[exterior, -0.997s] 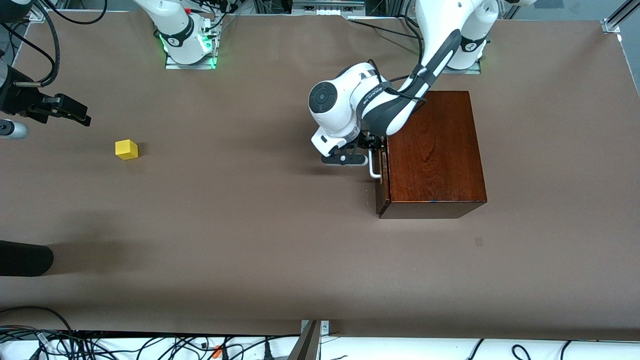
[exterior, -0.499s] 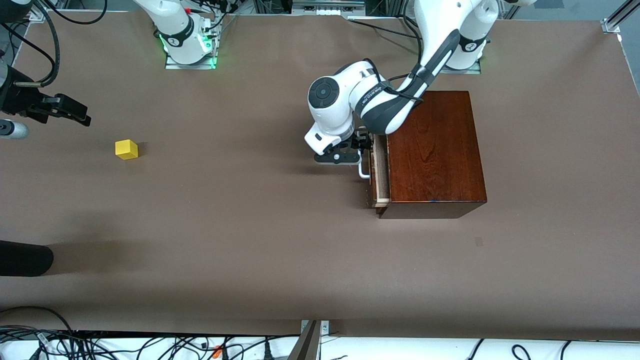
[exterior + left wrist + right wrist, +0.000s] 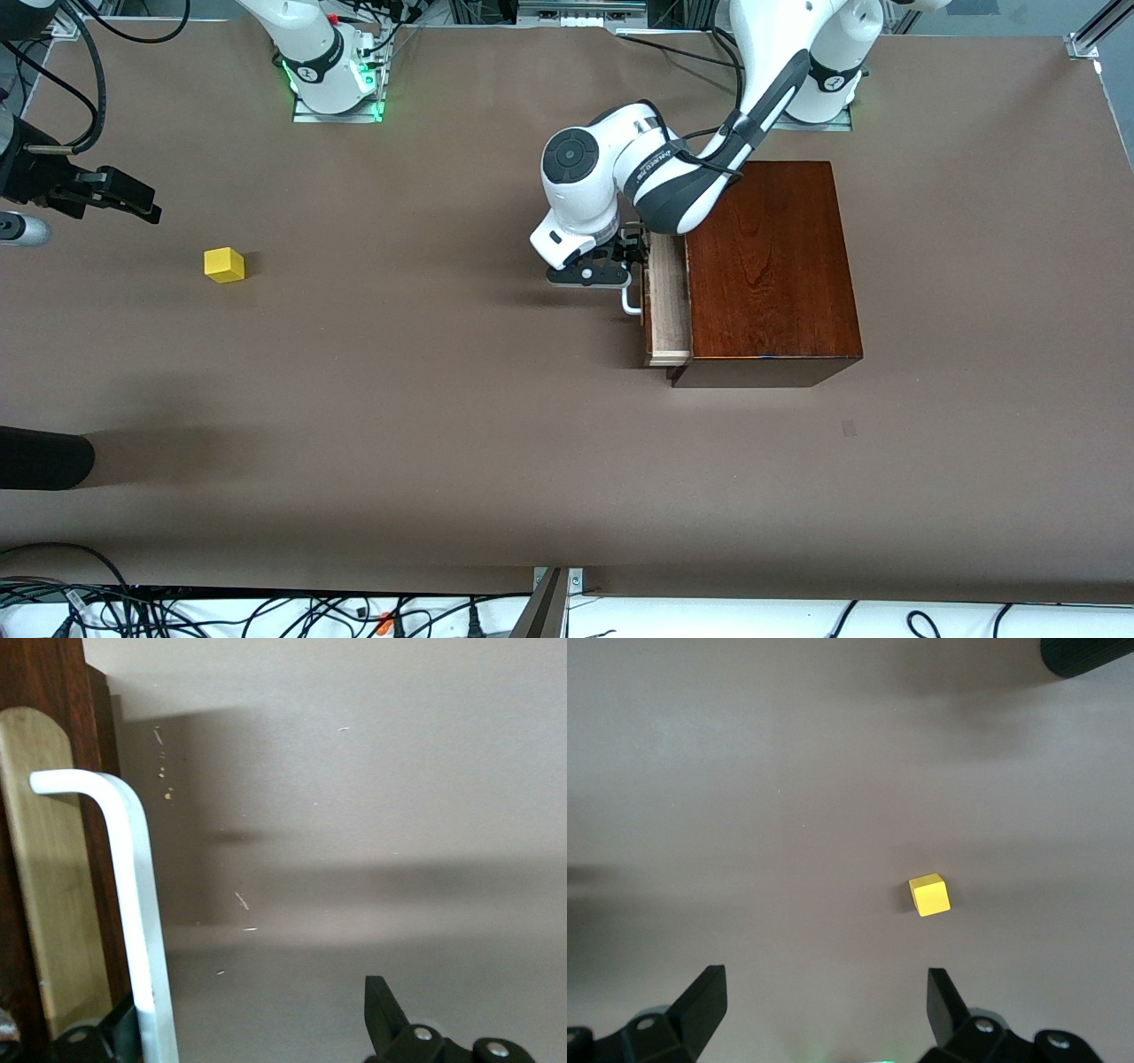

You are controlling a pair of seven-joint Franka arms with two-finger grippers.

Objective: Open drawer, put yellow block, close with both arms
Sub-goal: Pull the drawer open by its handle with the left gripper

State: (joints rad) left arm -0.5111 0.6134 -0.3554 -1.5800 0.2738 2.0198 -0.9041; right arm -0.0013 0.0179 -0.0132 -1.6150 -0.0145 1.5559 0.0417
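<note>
One finger [image 3: 89, 1041] of the left jaws [image 3: 257, 1036] against drawer handle [image 3: 133, 904].

A bright yellow block [image 3: 224, 264] sits on the matte brown table [image 3: 425, 399]. The glossy mahogany box [image 3: 769, 270] shows wood grain; its pale-wood drawer [image 3: 666, 306] carries a white handle [image 3: 628, 301].

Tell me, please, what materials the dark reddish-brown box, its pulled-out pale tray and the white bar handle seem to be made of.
The dark reddish-brown box looks like varnished wood: visible grain and a glossy sheen. The pale tray seems to be unfinished light wood, matte. The white bar handle is smooth and evenly white, perhaps painted metal or plastic; the look leaves it open.
</note>
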